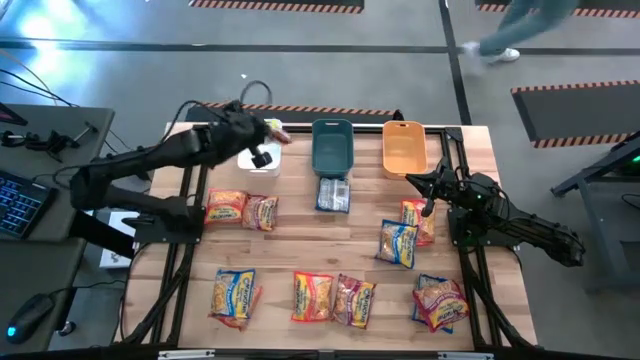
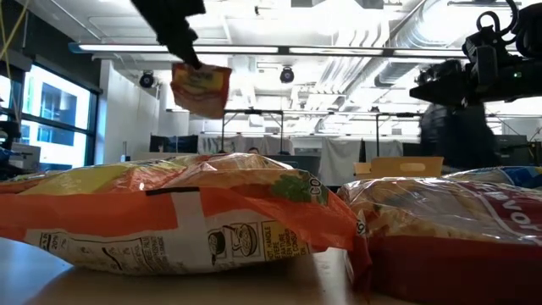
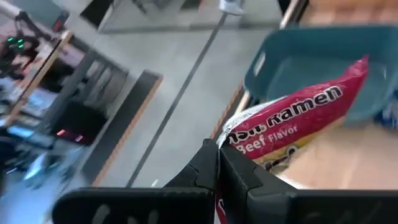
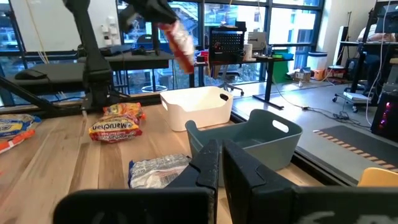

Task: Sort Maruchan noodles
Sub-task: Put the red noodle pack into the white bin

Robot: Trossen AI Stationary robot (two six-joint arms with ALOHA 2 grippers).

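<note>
My left gripper [image 1: 266,131] is raised over the white bin [image 1: 262,162] at the table's far edge, shut on a pink-red beef ramen packet [image 3: 292,121]. In the low view the packet [image 2: 201,88] hangs in the air. The teal bin [image 1: 332,146] and orange bin [image 1: 403,148] stand to the right of the white one. My right gripper [image 1: 426,192] hovers shut and empty near the orange bin. Other noodle packets lie flat on the table, among them an orange pair [image 1: 240,209] and a blue-and-yellow one [image 1: 397,243]. My left gripper pinches the pink-red packet between its two fingers at one end [image 3: 235,142]. In the low view the fingers [image 2: 185,44] come from above, on the packet's upper corner [image 2: 183,69]. The packet is lifted clear and hangs tilted below them.
A pale packet [image 1: 333,193] lies just in front of the teal bin. Several more packets line the near edge [image 1: 313,297]; two lie close before the low camera [image 2: 195,212]. A person walks across the floor beyond the table [image 1: 500,40].
</note>
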